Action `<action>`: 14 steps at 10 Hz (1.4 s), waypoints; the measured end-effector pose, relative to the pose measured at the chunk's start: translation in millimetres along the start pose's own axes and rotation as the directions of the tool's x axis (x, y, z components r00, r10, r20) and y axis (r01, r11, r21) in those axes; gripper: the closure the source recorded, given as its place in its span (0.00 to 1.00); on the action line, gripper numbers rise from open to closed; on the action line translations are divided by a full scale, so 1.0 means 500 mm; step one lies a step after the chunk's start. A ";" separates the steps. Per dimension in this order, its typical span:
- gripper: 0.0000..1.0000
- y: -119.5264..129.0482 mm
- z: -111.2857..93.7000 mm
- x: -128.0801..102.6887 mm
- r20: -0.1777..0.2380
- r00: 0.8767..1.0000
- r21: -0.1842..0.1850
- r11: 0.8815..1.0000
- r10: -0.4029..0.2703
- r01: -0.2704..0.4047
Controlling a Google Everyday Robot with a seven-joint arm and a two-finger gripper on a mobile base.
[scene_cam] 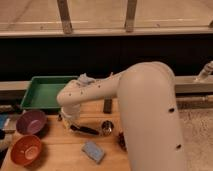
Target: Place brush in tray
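The brush (86,130) is a slim black stick held just above the wooden table, its right end pointing toward a small metal cup. Its left end runs in under my gripper (68,120), which hangs straight down from the white arm (145,100) a little above the table surface and is shut on that end. The wrist hides the fingertips. The green tray (42,93) sits behind and to the left of the gripper, at the table's back edge, with nothing seen in it.
A purple bowl (31,122) and an orange bowl (25,149) stand at the left. A blue sponge (93,151) lies near the front, the metal cup (106,127) sits just right of the brush, and a dark object (121,140) is beside the arm.
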 end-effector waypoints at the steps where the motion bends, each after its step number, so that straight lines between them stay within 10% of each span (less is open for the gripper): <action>1: 1.00 0.006 -0.026 -0.001 0.026 1.000 0.012 1.000 -0.003 0.003; 8: 1.00 -0.103 -0.215 -0.032 0.182 0.983 0.165 0.985 0.018 -0.049; 14: 1.00 -0.266 -0.288 -0.157 0.362 0.932 0.086 0.995 0.010 -0.044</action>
